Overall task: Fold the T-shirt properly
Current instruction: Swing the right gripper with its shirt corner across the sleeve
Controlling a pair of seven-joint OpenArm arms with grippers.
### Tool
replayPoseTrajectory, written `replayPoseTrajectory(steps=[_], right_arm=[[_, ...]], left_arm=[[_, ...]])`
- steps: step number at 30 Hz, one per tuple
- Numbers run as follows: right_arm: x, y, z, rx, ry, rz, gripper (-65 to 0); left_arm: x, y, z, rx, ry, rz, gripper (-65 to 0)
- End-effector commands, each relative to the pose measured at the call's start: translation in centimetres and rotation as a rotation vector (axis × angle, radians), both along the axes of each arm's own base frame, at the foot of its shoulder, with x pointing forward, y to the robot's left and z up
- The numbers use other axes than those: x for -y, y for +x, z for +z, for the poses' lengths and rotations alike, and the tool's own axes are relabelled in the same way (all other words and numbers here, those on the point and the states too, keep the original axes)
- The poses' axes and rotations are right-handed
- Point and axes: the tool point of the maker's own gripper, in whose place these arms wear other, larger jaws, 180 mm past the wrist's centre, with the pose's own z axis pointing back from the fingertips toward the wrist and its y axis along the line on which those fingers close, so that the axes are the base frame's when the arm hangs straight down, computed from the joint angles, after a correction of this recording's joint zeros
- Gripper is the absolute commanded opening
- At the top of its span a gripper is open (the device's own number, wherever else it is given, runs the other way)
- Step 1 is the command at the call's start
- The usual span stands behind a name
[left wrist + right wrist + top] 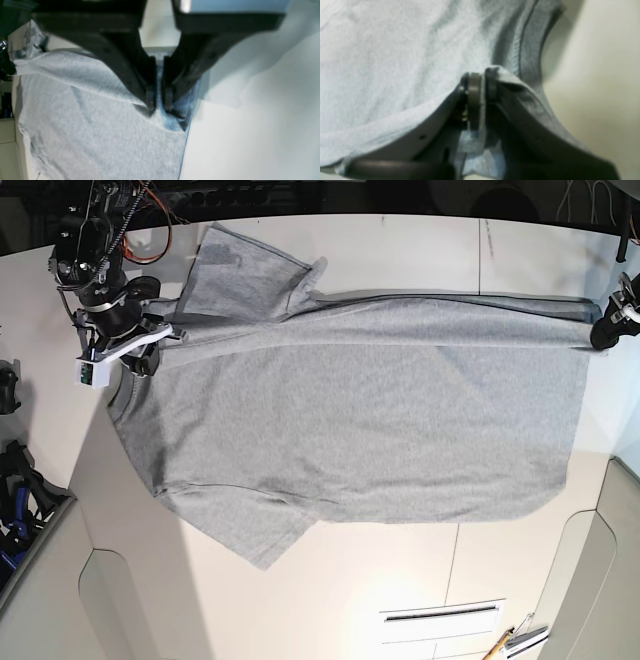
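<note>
Across the white bench (330,610) the T-shirt (350,420) lies spread sideways, plain side up, its neck end toward nine o'clock and its hem toward three o'clock. One lengthwise fold looks begun: the far long edge, at twelve o'clock, is doubled over along a straight crease running from collar to hem, with one sleeve (245,265) sticking out beyond it toward eleven o'clock. The near sleeve (260,535) at six o'clock lies flat and unfolded, so the second side fold and the crosswise folds are, I judge, all left to do. The right tool (480,85), at nine o'clock, is pinched narrow on the T-shirt beside the collar. The left tool (158,100), at three o'clock, is likewise clamped on the T-shirt at the hem corner.
</note>
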Motion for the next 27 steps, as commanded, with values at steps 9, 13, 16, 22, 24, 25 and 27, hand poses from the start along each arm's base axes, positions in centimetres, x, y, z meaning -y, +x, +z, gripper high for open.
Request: replayPoseTrajectory(steps=[9,13,16,22,24,25,27], right_arm=[[1.2,2.0,2.3,0.091,-0.040,0.003,-60.7],[1.4,2.7,2.8,0.107,-0.046,0.005,-60.7],[1.4,2.7,2.8,0.102,-0.046,0.007,-54.0],[1.2,2.6,2.7,0.100,-0.059,0.032,-32.0],[1.1,2.6,2.8,0.103,-0.060,0.034,-32.0],[1.2,2.7,2.9,0.104,-0.065,0.034,-32.0],[1.5,2.6,3.1,0.095,-0.100,0.039,-32.0]], left_arm=[[-1.0,1.5,2.3,0.087,0.007,0.017,-65.0],[-1.0,1.5,2.3,0.085,0.008,0.016,-65.0],[-0.9,1.4,2.3,0.081,0.008,0.014,-65.0],[-0.9,1.4,2.3,0.081,0.008,0.014,-45.6],[-0.9,1.4,2.3,0.082,0.008,0.015,-45.6],[-0.9,1.5,2.3,0.083,0.008,0.015,-45.6],[-1.0,1.5,2.3,0.083,0.008,0.014,-45.6]])
